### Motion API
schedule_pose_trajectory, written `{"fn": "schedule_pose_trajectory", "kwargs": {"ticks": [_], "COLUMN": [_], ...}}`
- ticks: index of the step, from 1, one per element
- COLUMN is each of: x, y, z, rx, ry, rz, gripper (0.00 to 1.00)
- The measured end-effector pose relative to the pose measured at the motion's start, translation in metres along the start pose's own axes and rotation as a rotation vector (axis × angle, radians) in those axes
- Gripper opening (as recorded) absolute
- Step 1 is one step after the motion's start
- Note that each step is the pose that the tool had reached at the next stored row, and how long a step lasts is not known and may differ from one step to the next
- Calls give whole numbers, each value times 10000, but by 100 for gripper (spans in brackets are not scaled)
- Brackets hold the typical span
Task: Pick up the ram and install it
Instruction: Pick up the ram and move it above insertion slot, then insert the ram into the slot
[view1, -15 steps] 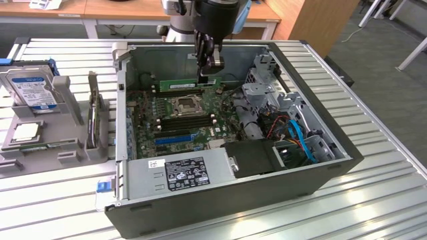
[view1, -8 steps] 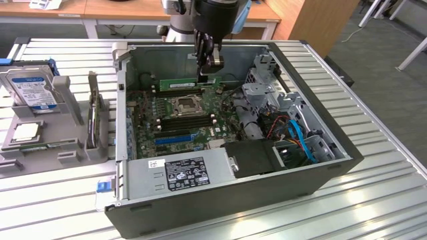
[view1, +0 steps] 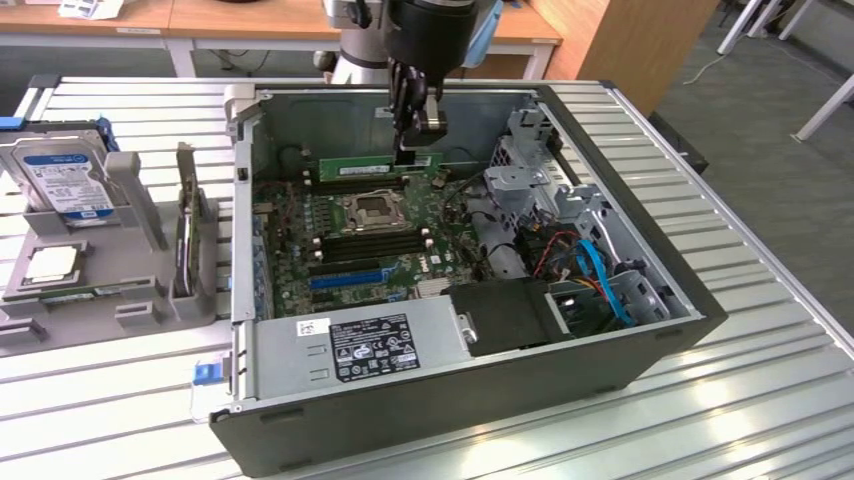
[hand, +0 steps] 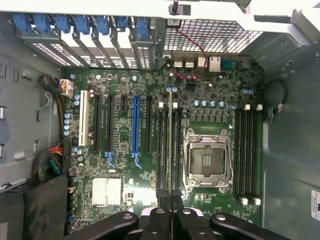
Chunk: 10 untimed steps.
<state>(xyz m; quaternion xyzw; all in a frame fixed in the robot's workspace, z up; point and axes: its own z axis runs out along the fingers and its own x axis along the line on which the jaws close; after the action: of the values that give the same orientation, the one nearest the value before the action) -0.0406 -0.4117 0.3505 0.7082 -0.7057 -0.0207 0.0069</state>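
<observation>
The ram (view1: 378, 165) is a long green stick with a white label, held level well above the motherboard (view1: 350, 235) inside the open computer case (view1: 641, 345). My gripper (view1: 416, 148) comes down from above and is shut on the stick's right end in the exterior view. From the wrist camera the ram (hand: 170, 150) appears edge-on as a thin line running out from between my fingertips (hand: 158, 218). It hangs over the bank of black memory slots (hand: 162, 150) beside the empty processor socket (hand: 206, 159). It touches no slot.
A second bank of slots (hand: 247, 150) lies on the socket's other side. A grey holder (view1: 127, 235) on the exterior view's left carries a hard drive (view1: 67, 180) and a square processor chip (view1: 51, 263). The power supply (view1: 380, 345), drive cage (view1: 534, 185) and cables (view1: 594, 270) crowd the case.
</observation>
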Motion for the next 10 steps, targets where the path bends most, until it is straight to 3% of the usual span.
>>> {"fn": "schedule_pose_trajectory", "kwargs": {"ticks": [10], "x": [0], "y": [0], "z": [0], "rx": [1], "ry": [-1], "rz": [22], "gripper": [12]}}
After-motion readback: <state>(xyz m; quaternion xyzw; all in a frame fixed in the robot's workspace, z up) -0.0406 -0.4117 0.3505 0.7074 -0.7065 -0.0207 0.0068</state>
